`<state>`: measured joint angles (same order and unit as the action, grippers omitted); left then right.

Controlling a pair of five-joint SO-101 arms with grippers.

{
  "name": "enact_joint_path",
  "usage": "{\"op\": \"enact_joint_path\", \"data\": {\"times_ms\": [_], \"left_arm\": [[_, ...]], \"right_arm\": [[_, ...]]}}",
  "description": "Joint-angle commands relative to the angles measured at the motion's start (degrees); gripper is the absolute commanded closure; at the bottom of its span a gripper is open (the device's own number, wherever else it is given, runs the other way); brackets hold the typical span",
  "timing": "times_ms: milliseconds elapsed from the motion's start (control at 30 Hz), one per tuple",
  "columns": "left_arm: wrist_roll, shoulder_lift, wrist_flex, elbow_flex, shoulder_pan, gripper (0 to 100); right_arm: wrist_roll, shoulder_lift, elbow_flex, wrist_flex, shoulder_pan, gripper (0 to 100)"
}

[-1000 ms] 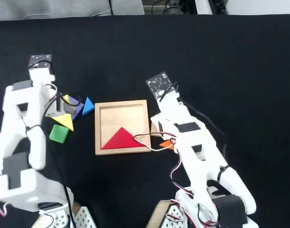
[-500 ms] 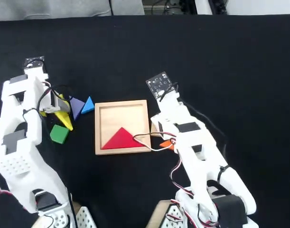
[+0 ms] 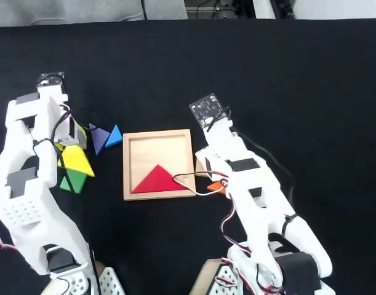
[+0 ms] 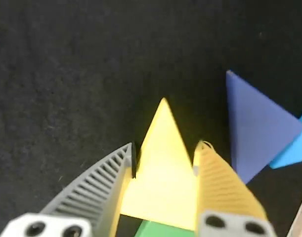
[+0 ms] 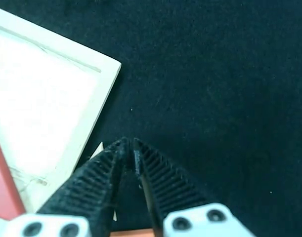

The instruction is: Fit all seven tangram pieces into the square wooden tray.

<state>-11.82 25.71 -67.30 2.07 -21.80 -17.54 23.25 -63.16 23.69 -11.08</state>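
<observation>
My left gripper (image 4: 165,148) is part open around a yellow triangle (image 4: 163,170), lying on the black table at the left (image 3: 75,161). A green piece (image 3: 69,182) lies against the triangle's near edge. A purple triangle (image 3: 100,138) and a blue triangle (image 3: 114,136) rest between that spot and the square wooden tray (image 3: 158,133). One red triangle (image 3: 156,180) lies in the tray's near half. My right gripper (image 5: 130,148) is shut on nothing, just off the tray's right rim (image 5: 99,123). An orange piece (image 3: 217,186) lies under the right arm.
Black cloth covers the table, with open room behind the tray and at the far right. The right arm's body (image 3: 255,196) and its loose cable (image 3: 197,192) lie along the tray's right side.
The left arm has shifted and lowered its gripper around the yellow triangle, which now looks larger and lies against the green piece. The right arm has not moved.
</observation>
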Motion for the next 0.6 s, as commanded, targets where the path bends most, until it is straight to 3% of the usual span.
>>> {"op": "enact_joint_path", "data": {"times_ms": [0, 67, 233, 567], "left_arm": [[2.81, -1.76, -8.88, -12.09, -3.47, 73], [4.4, -1.93, -14.51, -17.54, -4.97, 68], [4.22, -1.85, -27.08, -19.47, -6.2, 67], [16.97, -2.37, -11.87, 1.1, -7.25, 67]], "right_arm": [[0.62, -0.13, 0.22, -1.32, 1.14, 98.7], [0.62, -0.13, 0.22, -1.32, 1.14, 98.7], [0.62, -0.13, 0.31, -1.32, 1.14, 98.7], [0.62, -0.13, 0.13, -1.32, 1.05, 98.7]]}}
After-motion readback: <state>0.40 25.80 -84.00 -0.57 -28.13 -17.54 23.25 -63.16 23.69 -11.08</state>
